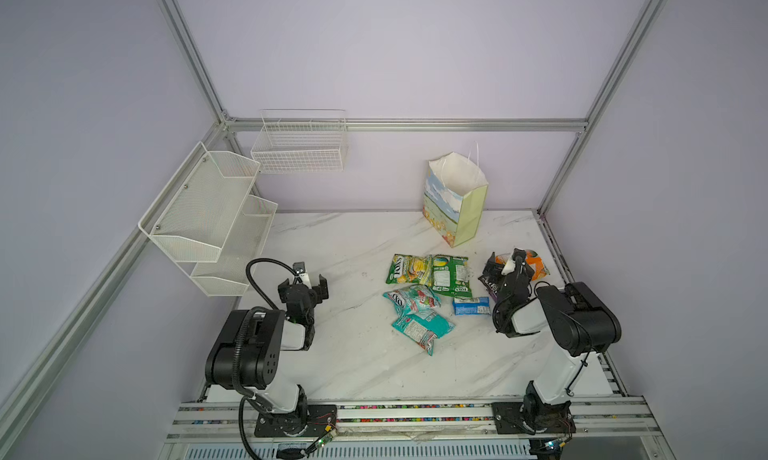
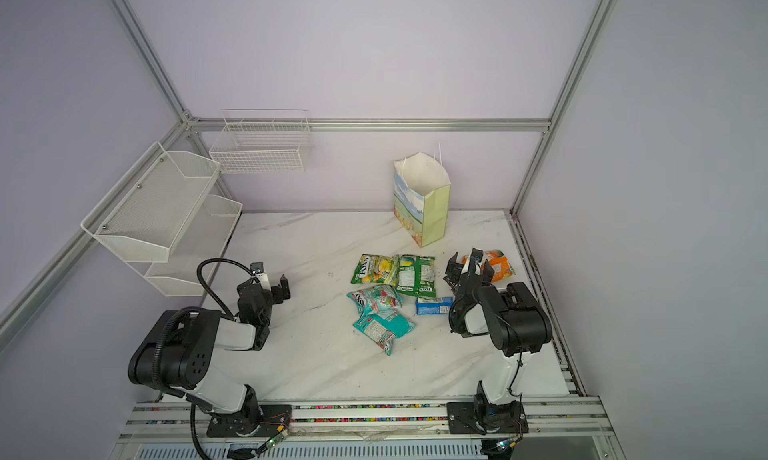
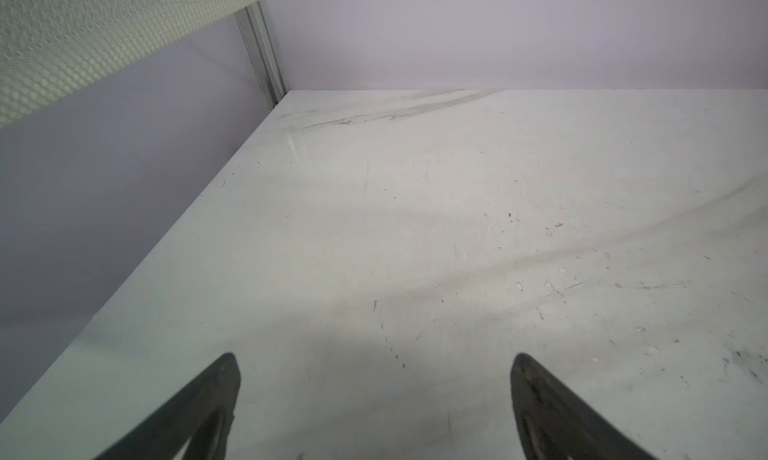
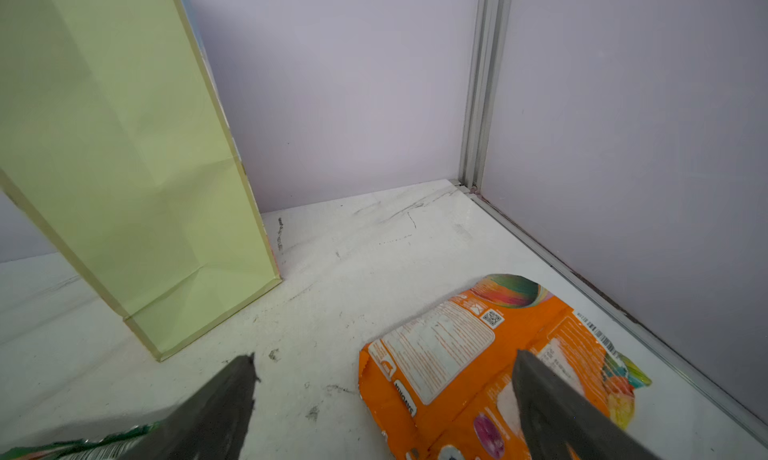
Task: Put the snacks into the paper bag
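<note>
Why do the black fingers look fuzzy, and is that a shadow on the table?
Left wrist view: the fingers of the left gripper are fuzzy, too near the lens, and a shadow lies on the table between them. Right wrist view: the orange packet looks sharper, its code showing.

White letters, seemingly "FOXS", on a green packet (image 1: 409,269); "OX" on a teal packet (image 1: 411,300); the orange packet (image 4: 440,362) carries a QR code, its print illegible
</note>
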